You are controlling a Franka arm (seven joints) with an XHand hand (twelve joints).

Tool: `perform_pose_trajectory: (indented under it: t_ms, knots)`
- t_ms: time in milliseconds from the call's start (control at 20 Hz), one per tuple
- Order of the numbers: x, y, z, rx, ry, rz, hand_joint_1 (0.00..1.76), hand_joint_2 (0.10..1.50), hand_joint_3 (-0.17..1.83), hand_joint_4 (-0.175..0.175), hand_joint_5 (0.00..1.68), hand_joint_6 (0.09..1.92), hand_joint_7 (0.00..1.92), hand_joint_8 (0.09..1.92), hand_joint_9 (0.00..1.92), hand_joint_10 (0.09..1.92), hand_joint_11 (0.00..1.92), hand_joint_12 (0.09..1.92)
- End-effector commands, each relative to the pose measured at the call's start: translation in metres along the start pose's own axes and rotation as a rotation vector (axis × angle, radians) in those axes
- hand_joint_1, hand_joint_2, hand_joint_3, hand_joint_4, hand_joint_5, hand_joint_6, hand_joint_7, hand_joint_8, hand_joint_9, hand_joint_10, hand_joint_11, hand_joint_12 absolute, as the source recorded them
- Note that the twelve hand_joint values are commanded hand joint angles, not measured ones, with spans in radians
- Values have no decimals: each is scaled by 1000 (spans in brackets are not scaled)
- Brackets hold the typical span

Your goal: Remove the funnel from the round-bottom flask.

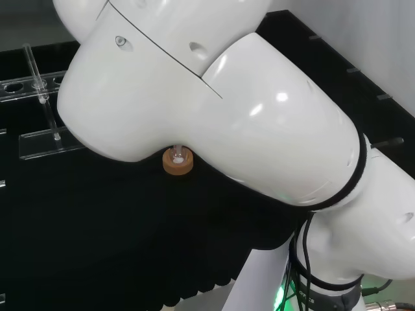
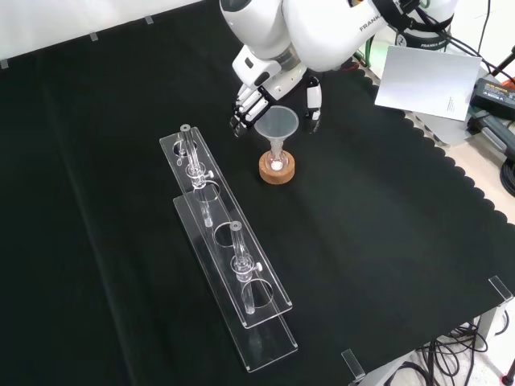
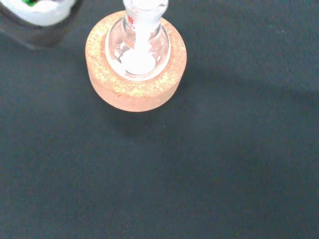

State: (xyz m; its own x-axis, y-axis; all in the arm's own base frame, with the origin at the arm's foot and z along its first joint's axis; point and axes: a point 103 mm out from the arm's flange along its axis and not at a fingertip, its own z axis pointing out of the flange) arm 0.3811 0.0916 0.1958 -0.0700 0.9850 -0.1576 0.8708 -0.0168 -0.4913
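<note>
Funnel (image 2: pixel 277 125) looks light, clear, slippery; its stem sits in the round-bottom flask (image 2: pixel 277 163). Hand (image 2: pixel 256 90) spread wide around it: grab the cone rim.

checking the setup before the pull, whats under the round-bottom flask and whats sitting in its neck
The round-bottom flask sits in a cork ring on the black cloth. A clear funnel stands in its neck, with the hand just behind it. The cloth under the ring is covered.

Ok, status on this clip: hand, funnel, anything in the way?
Hand open, fingers either side of funnel, no grip yet. Funnel in flask on cork ring. Nothing blocking.
</note>
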Motion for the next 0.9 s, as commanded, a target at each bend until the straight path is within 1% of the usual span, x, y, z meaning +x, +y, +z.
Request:
perform_pose_trajectory:
  t_ms: [50, 200, 550, 750, 900]
  knots:
    - [-2, 8, 4, 6, -8, 11, 816, 633, 327, -47, 76, 87, 0, 425, 178, 857, 428, 1433]
    - [-1, 9, 4, 7, -10, 15, 830, 624, 362, -48, 90, 87, 0, 479, 213, 844, 435, 1429]
    - [-2, 16, 7, 23, -28, 22, 851, 587, 478, -51, 150, 87, 0, 640, 374, 750, 471, 1405]
    - [-2, 17, 9, 14, -32, 24, 866, 589, 531, -56, 219, 87, 59, 696, 535, 642, 522, 1362]
    - [-1, 16, 8, -9, -42, 27, 870, 599, 557, -57, 301, 87, 158, 699, 698, 570, 572, 1325]
